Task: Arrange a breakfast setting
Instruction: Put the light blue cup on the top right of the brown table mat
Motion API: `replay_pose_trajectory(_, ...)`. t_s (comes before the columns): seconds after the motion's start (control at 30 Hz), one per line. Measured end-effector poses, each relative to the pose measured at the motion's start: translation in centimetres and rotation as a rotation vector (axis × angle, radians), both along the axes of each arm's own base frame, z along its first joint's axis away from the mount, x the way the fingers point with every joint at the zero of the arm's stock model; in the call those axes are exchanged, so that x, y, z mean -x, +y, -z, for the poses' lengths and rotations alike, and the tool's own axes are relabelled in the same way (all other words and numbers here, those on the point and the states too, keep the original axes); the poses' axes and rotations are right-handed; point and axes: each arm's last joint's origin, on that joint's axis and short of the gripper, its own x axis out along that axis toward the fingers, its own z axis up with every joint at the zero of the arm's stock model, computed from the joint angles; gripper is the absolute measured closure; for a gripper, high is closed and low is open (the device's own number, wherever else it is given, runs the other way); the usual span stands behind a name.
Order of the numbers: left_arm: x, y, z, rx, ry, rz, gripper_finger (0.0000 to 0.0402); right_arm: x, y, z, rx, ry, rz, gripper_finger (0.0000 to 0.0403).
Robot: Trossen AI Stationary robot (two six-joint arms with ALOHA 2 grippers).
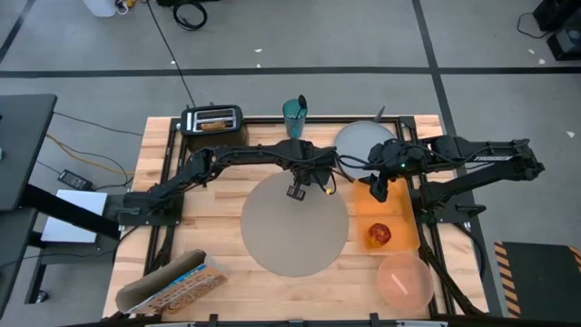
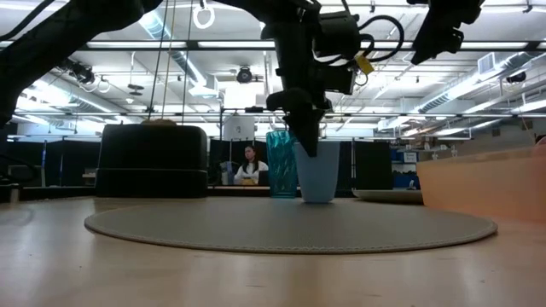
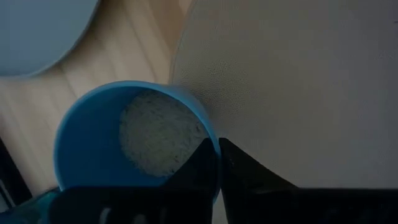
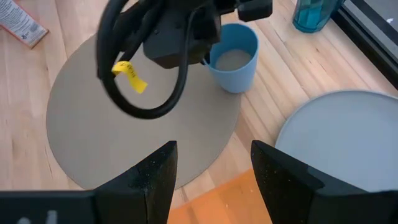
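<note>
A small light-blue cup (image 4: 235, 59) stands upright at the far edge of the round grey-beige placemat (image 1: 295, 232), with my left gripper (image 3: 217, 144) shut on it from above. In the high view that gripper (image 1: 297, 192) hides the cup. My right gripper (image 4: 214, 180) hangs open over the orange mat (image 1: 397, 213), between the placemat and the grey plate (image 1: 363, 141), with nothing between its fingers. A red apple (image 1: 379, 234) lies on the orange mat. The translucent pink bowl (image 1: 404, 280) stands near the table's front right corner. My left gripper holds the cup by its rim (image 3: 208, 127), on the side toward the placemat's middle. One finger (image 3: 196, 168) is inside the cup and the other (image 3: 249, 171) outside, with the wall pinched between them. The fingers point steeply down. The cup stays upright below them.
A black toaster (image 1: 211, 119) with toast in its slot and a teal tumbler (image 1: 294, 116) stand along the far edge. A cereal box (image 1: 172, 283) lies at the near left corner. The placemat's middle and near part are bare.
</note>
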Motion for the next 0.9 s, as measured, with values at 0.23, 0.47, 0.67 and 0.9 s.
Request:
replay_pose_trajectory(0.23, -0.03, -0.32, 0.0, 0.008, -0.002, -0.011, 0.0379, 0.0, 0.0, 0.0, 0.0, 0.0, 0.0, 0.019)
replay_pose_trajectory(0.47, 0.07, -0.34, -0.59, 0.009, -0.007, -0.011, 0.0378, 0.0, -0.08, 0.0, 0.0, 0.0, 0.005, 0.019)
replay_pose_trajectory(0.67, -0.01, -0.78, -0.68, 0.055, -0.019, 0.004, 0.0377, -0.02, -0.24, -0.02, -0.001, -0.003, 0.015, 0.019)
replay_pose_trajectory(0.9, -0.31, -0.79, -0.78, 0.057, -0.053, -0.006, 0.0377, -0.02, -0.25, -0.02, -0.001, -0.003, 0.015, 0.019)
